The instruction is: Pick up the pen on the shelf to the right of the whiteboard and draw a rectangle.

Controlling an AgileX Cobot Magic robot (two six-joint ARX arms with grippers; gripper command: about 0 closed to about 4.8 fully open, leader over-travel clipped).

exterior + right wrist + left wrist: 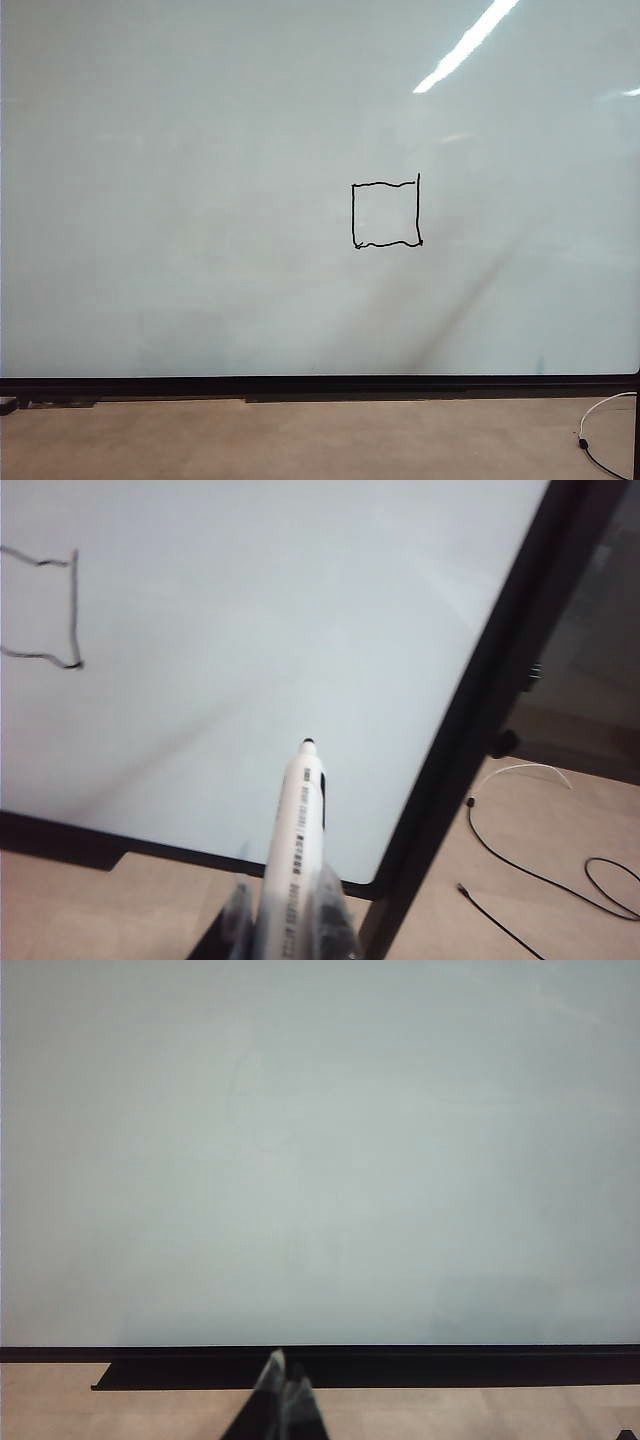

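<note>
Exterior view: the whiteboard point(200, 200) fills nearly the whole frame, its black bottom edge running above a tan floor point(300, 440). A small, nearly square rectangle point(386, 214) in wobbly black line sits right of the board's centre; its right side overshoots the top corner. A white cable point(600, 425) lies on the floor at the lower right corner. Neither arm nor gripper appears in this view. Left wrist view: the left gripper point(284, 1385) is low in front of the board's bottom edge, its two fingertips pressed together with nothing between them; only blank board lies ahead of it. Right wrist view: the right gripper point(285, 905) is clamped on the pen point(300, 825), a slim white marker with dark lettering on the barrel, its black tip pointing toward the board and clear of the surface. Part of the rectangle point(45, 610) shows well apart from the tip. The board's black side frame point(480, 690) runs near the pen, with cables point(540, 865) on the floor beyond it.
</note>
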